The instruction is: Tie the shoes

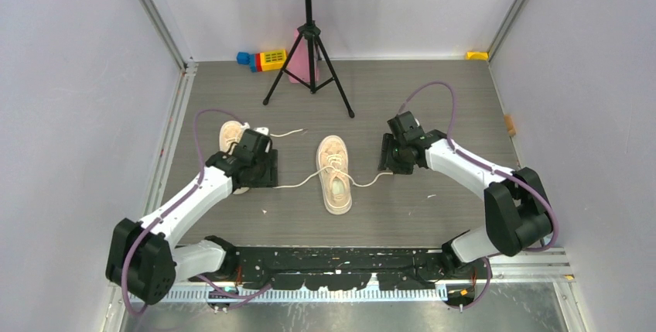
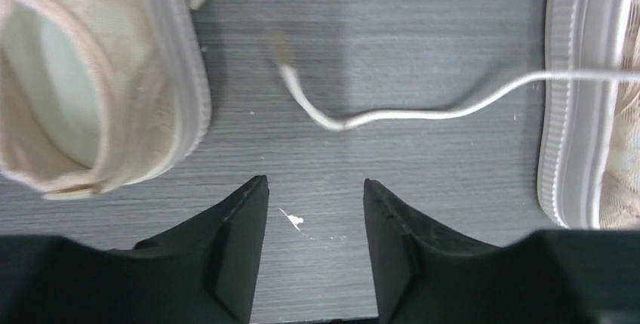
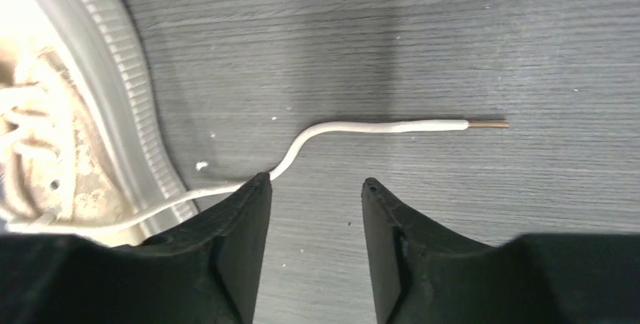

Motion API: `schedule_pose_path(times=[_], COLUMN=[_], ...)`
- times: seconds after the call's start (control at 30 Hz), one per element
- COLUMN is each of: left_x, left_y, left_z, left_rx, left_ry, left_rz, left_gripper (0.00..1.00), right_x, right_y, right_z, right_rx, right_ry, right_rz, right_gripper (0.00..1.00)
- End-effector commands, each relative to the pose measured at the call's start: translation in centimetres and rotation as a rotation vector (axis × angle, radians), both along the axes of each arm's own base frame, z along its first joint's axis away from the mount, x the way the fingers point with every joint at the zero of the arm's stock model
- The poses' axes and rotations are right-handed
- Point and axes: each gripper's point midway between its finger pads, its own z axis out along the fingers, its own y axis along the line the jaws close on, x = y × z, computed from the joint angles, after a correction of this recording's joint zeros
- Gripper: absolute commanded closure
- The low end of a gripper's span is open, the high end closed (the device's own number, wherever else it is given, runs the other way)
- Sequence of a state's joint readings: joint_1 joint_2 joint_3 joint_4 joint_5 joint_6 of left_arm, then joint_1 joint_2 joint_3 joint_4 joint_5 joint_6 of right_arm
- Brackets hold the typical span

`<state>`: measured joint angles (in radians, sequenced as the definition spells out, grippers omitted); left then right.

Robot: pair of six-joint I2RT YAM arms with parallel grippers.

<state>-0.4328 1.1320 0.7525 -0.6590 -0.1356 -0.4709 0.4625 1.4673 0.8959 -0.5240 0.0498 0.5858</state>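
Two cream sneakers lie on the grey floor. One shoe is in the middle with white laces spread to both sides. The other shoe is at the left, partly under my left arm. My left gripper is open and empty, low over the floor between the shoes; in the left wrist view the middle shoe's left lace end lies just ahead of the fingertips. My right gripper is open and empty; in the right wrist view the right lace end lies just ahead, passing by the left fingertip.
A black tripod stand stands at the back middle, with colourful toy blocks and a pink object behind it. A yellow piece lies in the back right corner. Grey walls close both sides.
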Motion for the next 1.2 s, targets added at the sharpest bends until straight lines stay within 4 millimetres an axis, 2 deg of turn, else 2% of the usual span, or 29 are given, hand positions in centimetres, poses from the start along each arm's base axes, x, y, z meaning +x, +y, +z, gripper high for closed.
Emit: schedule_pose_path(times=[0.0, 0.1, 0.23, 0.33, 0.53, 0.7, 0.97, 1.17], left_x=[1.4, 1.7, 2.4, 3.3, 3.7, 4.3, 4.5, 4.8], left_y=[-2.8, -6.5, -9.0, -9.9, -10.9, -11.3, -13.1, -14.5], left_z=[1.6, 2.3, 2.5, 1.8, -0.8, -2.7, -4.6, -4.5], left_rx=[-0.013, -0.085, -0.095, -0.053, -0.004, 0.028, -0.018, -0.072], left_ry=[-0.041, -0.092, -0.093, -0.085, -0.027, 0.024, 0.072, 0.025], left_rz=[-0.143, -0.360, -0.535, -0.575, -0.663, -0.676, -0.740, -0.791], left_gripper=[0.42, 0.32, 0.31, 0.31, 0.31, 0.34, 0.49, 0.55], right_x=[0.7, 0.1, -0.7, -1.1, -1.5, -1.6, -1.8, -1.9], right_y=[1.7, 1.8, 1.9, 2.3, 2.9, 3.2, 2.9, 3.0], right_z=[4.2, 4.9, 5.8, 6.8, 8.7, 8.9, 8.8, 8.8], right_rx=[0.099, 0.116, 0.133, 0.168, 0.228, 0.246, 0.235, 0.249], right_ry=[-0.101, -0.116, -0.128, -0.146, -0.189, -0.184, -0.172, -0.162], right_rz=[0.102, 0.128, 0.169, 0.189, 0.193, 0.198, 0.186, 0.178], right_gripper=[0.44, 0.42, 0.42, 0.41, 0.35, 0.36, 0.41, 0.46])
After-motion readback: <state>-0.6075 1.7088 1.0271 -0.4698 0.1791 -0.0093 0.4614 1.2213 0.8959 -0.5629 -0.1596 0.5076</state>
